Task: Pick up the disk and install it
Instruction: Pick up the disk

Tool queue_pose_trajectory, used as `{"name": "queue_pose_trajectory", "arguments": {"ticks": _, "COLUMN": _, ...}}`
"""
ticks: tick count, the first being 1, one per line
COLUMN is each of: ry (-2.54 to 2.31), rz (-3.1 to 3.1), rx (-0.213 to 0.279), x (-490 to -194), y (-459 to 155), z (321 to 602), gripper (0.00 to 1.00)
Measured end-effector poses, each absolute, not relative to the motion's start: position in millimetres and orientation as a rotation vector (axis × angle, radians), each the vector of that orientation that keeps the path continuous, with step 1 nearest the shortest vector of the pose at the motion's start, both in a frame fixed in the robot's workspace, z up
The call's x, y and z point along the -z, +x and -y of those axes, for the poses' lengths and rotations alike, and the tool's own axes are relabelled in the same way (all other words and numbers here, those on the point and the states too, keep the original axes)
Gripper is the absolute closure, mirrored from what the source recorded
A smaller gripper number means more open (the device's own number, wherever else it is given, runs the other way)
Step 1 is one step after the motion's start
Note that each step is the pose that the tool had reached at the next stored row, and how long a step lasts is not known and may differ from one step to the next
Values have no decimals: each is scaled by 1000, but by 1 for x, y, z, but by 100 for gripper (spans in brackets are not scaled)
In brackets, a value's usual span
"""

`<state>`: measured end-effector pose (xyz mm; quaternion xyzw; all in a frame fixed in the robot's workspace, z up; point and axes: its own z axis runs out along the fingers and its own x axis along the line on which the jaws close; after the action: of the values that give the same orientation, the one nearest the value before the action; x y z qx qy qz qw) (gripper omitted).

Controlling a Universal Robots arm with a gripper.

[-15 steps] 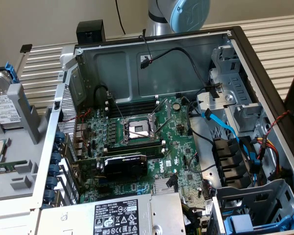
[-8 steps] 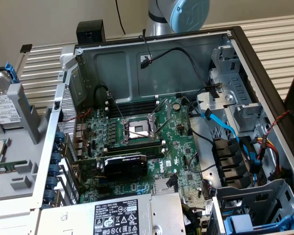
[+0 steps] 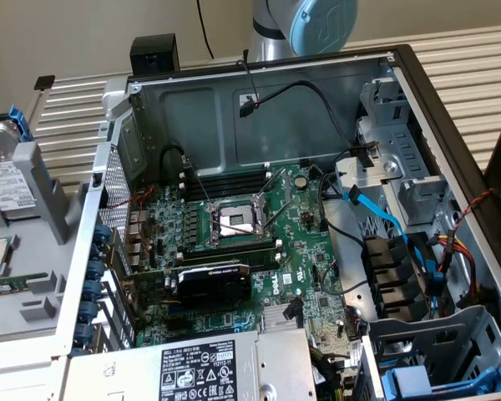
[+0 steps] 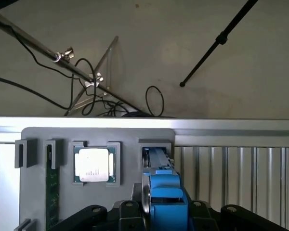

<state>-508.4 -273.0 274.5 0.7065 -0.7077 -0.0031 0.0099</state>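
Exterior view: the disk point(image 3: 3, 184) stands on edge in a grey rack point(image 3: 46, 200) at the exterior view's left, blue frame point(image 3: 16, 119) up for grabbing. Wrist view: my claw point(image 4: 164, 214) sits at that frame; whether it grips, I cannot tell.

Disk point(image 4: 166, 192): glossy bright-blue plastic carrier w/ silver metal edge, set in matt grey plastic holder point(image 4: 33, 192). Chip point(image 4: 92, 163), same holder, beside disk: shiny bare-metal lid, green board rim. Slatted table point(image 4: 241, 173) beside holder: pale, smooth, satin.
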Motion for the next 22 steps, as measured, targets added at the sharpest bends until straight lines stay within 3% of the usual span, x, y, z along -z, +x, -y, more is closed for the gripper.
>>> {"name": "queue_pose_trajectory", "arguments": {"ticks": 22, "ry": 2205, "rz": 2209, "rx": 6, "x": -282, "y": -509, "z": 273, "gripper": 63}}
